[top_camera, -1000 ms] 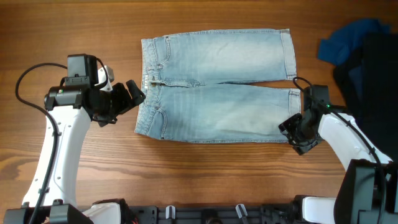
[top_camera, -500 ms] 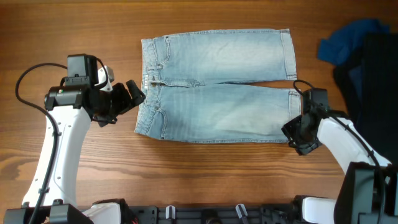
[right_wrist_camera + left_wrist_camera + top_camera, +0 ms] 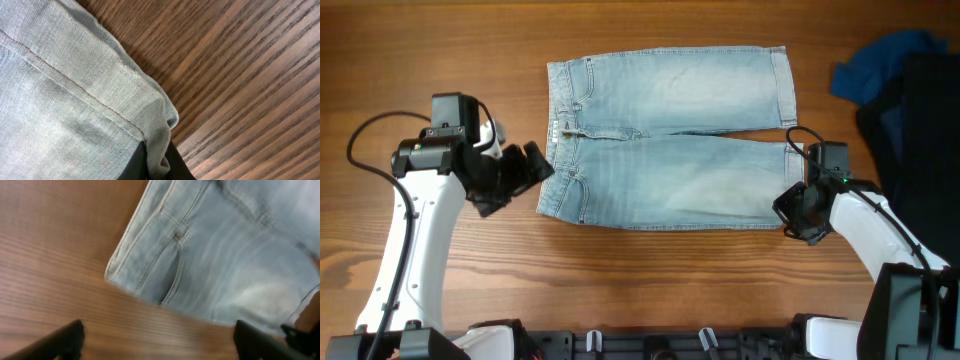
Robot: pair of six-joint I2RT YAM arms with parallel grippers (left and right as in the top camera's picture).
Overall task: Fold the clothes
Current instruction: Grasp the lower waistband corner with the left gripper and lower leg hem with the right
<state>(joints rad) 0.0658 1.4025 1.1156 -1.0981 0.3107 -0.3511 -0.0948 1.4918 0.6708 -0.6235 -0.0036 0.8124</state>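
wooden table (image 3: 650,290), brown grain, bearing all items below. right gripper (image 3: 792,214), black two-finger type on a white arm: fingers pressed together, pinching the near corner of the cuffed hem on the nearer leg, with a fold of denim caught between the tips. left gripper (image 3: 538,166), black, on a white arm: fingers spread wide, just beside the near corner of the waistband. light faded-blue denim knee-length shorts (image 3: 670,140): lying flat at the table's middle, waistband toward the left arm, cuffed hems toward the right arm, the two legs side by side. far right edge: crumpled royal-blue garment (image 3: 880,65) heaped against a black garment (image 3: 930,110), apart from the shorts.
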